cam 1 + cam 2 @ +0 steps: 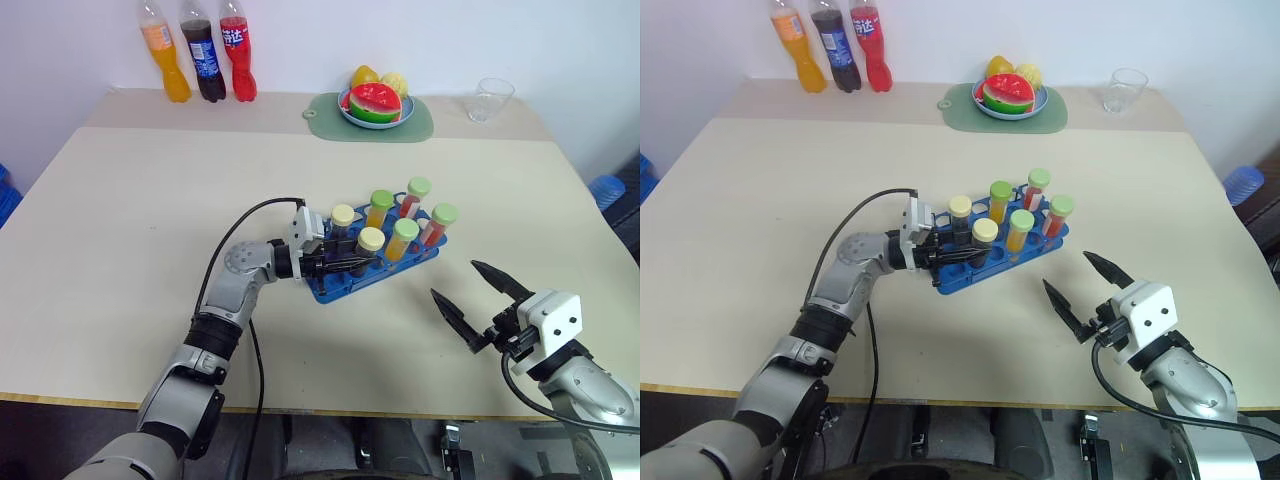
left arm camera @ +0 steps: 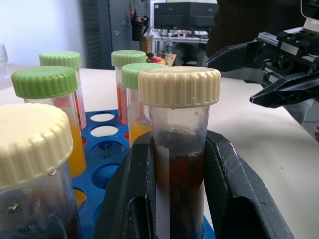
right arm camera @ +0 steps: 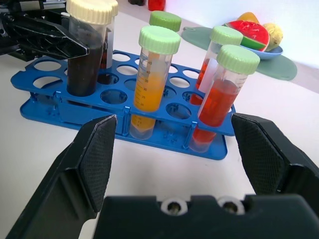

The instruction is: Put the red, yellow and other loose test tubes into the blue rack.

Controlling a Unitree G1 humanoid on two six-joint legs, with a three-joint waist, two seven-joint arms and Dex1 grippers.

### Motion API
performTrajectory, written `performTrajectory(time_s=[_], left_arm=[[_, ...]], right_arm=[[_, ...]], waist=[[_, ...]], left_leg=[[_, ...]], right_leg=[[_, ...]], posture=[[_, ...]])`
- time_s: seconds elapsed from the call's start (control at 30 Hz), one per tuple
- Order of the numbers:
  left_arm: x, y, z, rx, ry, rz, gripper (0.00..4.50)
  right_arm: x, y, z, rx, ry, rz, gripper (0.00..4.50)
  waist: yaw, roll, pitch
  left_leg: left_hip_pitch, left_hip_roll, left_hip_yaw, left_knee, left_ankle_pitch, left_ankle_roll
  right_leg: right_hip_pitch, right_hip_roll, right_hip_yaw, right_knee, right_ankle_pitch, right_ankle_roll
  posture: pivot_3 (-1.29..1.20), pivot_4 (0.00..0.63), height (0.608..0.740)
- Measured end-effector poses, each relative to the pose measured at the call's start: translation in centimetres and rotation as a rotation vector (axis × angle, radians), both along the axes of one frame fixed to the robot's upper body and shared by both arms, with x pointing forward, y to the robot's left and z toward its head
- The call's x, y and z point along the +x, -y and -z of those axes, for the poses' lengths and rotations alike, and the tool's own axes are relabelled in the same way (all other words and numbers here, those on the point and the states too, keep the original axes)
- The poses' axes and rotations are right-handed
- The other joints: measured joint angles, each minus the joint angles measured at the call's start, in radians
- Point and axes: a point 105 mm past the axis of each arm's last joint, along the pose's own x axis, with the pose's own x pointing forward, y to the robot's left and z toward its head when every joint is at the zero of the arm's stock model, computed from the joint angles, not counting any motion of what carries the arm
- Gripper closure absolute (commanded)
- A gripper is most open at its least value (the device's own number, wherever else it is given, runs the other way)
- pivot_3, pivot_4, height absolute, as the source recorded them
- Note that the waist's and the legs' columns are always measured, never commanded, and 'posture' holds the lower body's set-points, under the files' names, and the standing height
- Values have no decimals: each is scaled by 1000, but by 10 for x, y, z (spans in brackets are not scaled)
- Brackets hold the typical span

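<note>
The left gripper (image 1: 352,264) was clamped tight around a cream-capped tube of dark liquid (image 2: 179,149), holding it upright in the blue rack (image 1: 345,285) directly below its fingers. If it pulled away while clamped, it would likely drag tube and rack over. The right gripper (image 1: 478,300) hung wide open, empty, well clear of the rack.

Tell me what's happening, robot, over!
Left hand shut on dark tube, standing in the blue rack. Right hand open, holding nothing, beside rack. Five tubes already racked. Nothing in the way.
</note>
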Motion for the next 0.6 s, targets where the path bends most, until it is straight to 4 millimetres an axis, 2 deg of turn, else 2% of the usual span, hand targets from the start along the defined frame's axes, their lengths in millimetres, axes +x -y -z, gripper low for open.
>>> performTrajectory(time_s=[0.1,0.23,0.4,0.6], left_arm=[[0,0,1,4,-13,5,2365],[1,0,1,-1,-43,-5,247],[-6,-10,-14,-28,-5,-9,247],[-9,-36,-11,9,6,-113,247]], right_arm=[[0,0,0,-4,0,3,450],[0,0,1,-5,-1,6,450],[0,2,4,-6,-9,10,450],[7,5,7,-6,-21,-4,450]], waist=[[0,0,0],[0,0,0],[-2,0,0],[-1,1,0]], left_leg=[[0,0,0,0,0,0],[0,0,0,0,0,0],[0,1,0,0,0,0],[0,1,0,0,0,0]], right_leg=[[0,0,0,0,0,0],[0,0,0,0,0,0],[0,0,0,0,0,0],[0,0,0,0,0,0]], posture=[[0,150,740],[0,150,740],[0,150,740],[0,150,740]])
